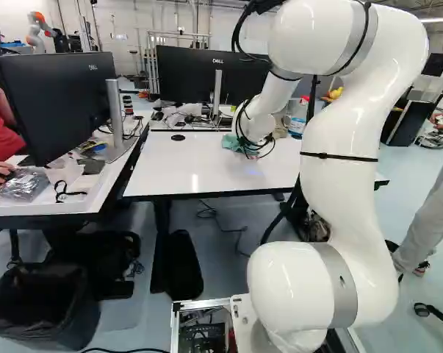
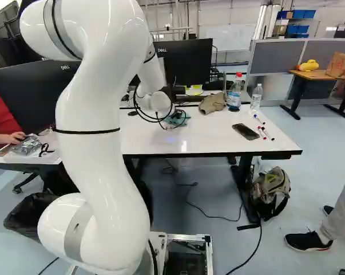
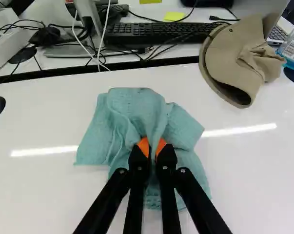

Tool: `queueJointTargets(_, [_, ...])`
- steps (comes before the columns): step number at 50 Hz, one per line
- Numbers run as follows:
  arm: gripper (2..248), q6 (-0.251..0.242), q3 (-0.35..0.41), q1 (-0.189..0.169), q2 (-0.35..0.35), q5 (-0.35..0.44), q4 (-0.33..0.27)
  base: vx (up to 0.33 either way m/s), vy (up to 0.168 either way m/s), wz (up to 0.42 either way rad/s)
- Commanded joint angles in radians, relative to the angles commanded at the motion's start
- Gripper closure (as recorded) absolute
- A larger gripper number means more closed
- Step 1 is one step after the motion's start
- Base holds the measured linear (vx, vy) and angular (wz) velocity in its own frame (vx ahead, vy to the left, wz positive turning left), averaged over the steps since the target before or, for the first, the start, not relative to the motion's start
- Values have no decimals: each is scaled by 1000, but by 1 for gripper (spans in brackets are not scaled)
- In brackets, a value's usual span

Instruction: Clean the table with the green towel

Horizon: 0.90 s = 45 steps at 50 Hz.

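Observation:
The gripper, hanging at the arm's end [image 1: 259, 140] in the left base view, is down at the white table [image 1: 177, 165]. In the wrist view the gripper [image 3: 153, 148] is shut on the green towel [image 3: 132, 114], with a fold pinched between its orange pads. The towel's bunched cloth spreads on the table around the fingertips. In the right base view the towel [image 2: 177, 118] shows partly behind the cables at the wrist.
A beige cap [image 3: 239, 58] lies near the towel at the table's far side. Bottles [image 2: 234, 94], a dark phone [image 2: 245, 132] and several markers [image 2: 264, 130] are on the table's right part. Monitors [image 1: 199, 73] and a keyboard [image 3: 159, 35] stand beyond the far edge.

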Motion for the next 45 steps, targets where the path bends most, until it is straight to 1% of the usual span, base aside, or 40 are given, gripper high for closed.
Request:
queueJointTargets(16, [213, 0, 8, -5, 38, 0, 0, 0, 0, 0])
queueJointTargets(45, [213, 0, 76, -83, 138, 0, 0, 0, 0, 0])
